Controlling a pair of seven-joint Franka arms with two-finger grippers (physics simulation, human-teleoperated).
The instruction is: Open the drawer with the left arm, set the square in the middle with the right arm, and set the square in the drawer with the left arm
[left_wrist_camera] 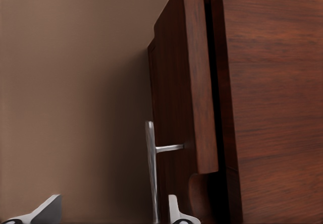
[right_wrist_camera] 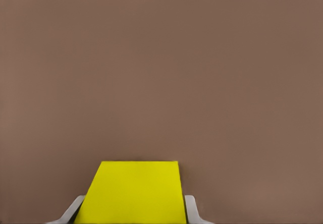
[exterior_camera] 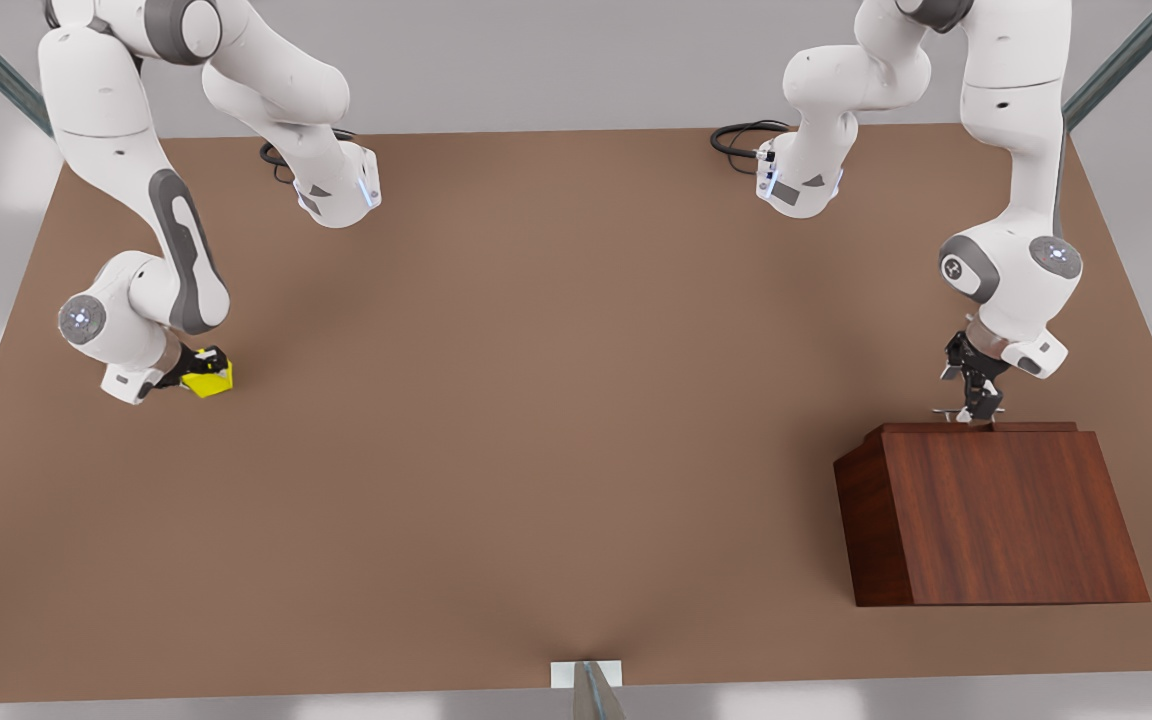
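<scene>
Two grips are set: the left gripper (exterior_camera: 974, 408), fingers spread wide around the drawer (left_wrist_camera: 181, 98) handle (left_wrist_camera: 151, 168) at the worktop's (exterior_camera: 556, 400) 4 o'clock, should be closed before a straight pull, while the right gripper (exterior_camera: 198, 372) clasps the square (exterior_camera: 208, 378) at 9 o'clock.

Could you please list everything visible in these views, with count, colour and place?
wooden box: one, dark reddish-brown, on the table at the front view's right.
drawer: one, same wood, in the box's far face, barely ajar.
handle: one, silver bar, on the drawer front.
square: one, yellow, on the table at the front view's left.
table: one, matte brown.
cables: two, black, at the table's far edge.
left gripper: black, at the handle, fingers straddling it.
right gripper: black, fingers either side of the square.
</scene>
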